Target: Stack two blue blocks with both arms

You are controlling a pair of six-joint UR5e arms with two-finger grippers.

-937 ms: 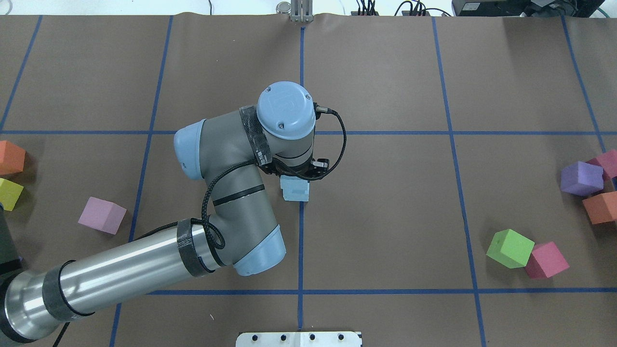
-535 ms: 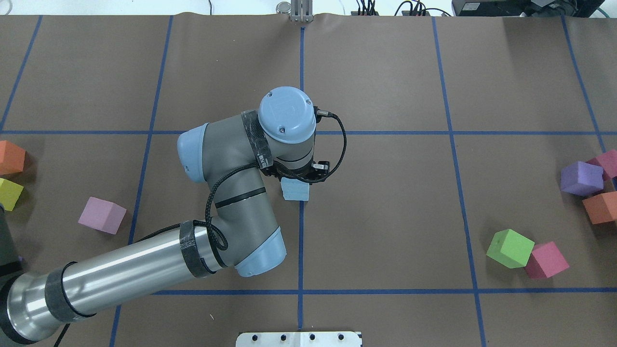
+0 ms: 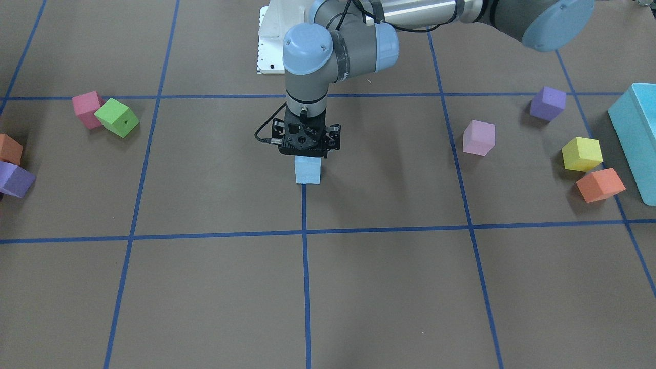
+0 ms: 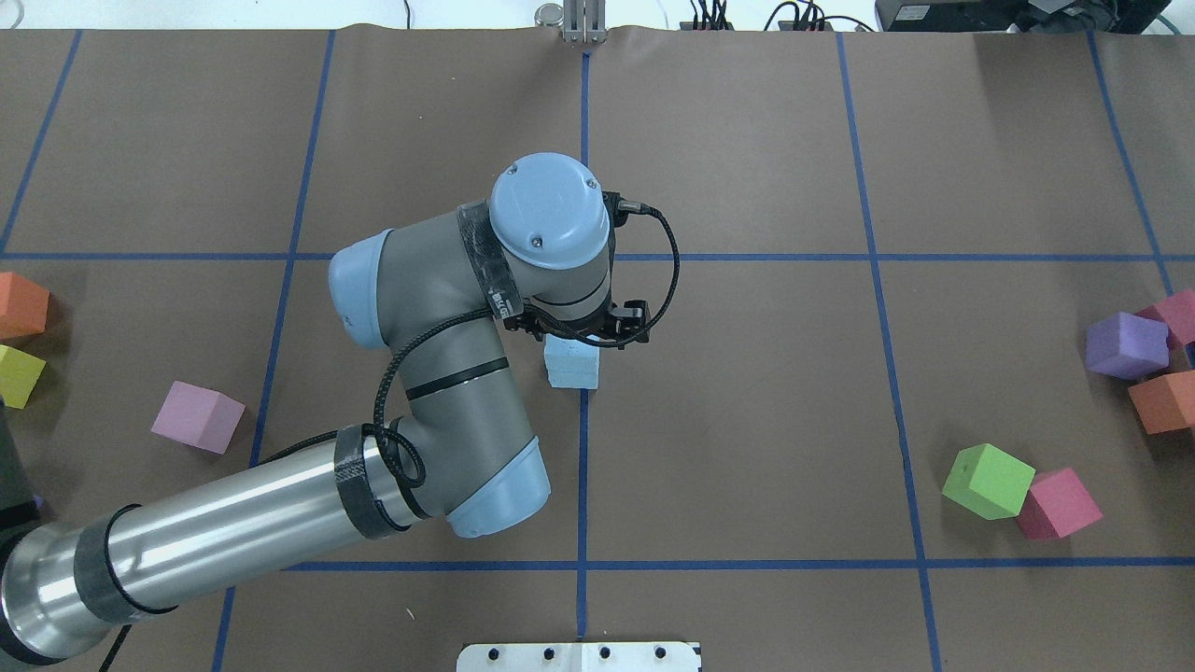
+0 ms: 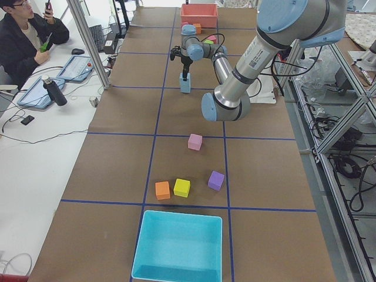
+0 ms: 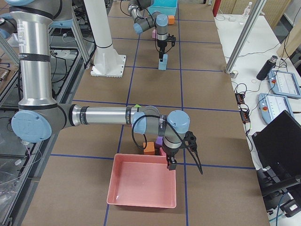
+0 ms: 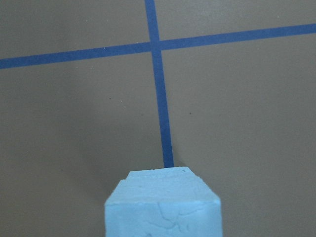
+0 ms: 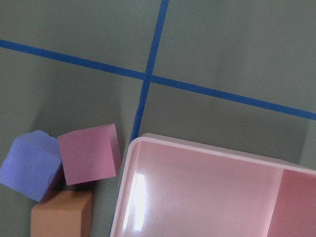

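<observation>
Two light blue blocks [image 4: 571, 364] stand stacked at the table's middle on a blue tape line; the stack also shows in the front view [image 3: 308, 170], the left side view [image 5: 185, 84] and the left wrist view [image 7: 163, 212]. My left gripper [image 3: 306, 152] hangs straight down right over the top block. Its fingers are hidden under the wrist, and it looks open. My right gripper [image 6: 169, 165] hangs over a corner of the pink tray [image 6: 141, 200]; I cannot tell whether it is open or shut.
A pale purple cube [image 4: 198, 417], a yellow cube [image 4: 19, 375] and an orange cube [image 4: 21, 305] lie at the left. Green [image 4: 988, 481], pink [image 4: 1060, 504], purple [image 4: 1127, 345] and orange [image 4: 1164, 401] cubes lie at the right. A turquoise box [image 3: 638, 138] stands at the table's left end.
My left arm went down, setting the upper blue block square on the lower one. It has since risen a little, and the stack has stayed in place.
</observation>
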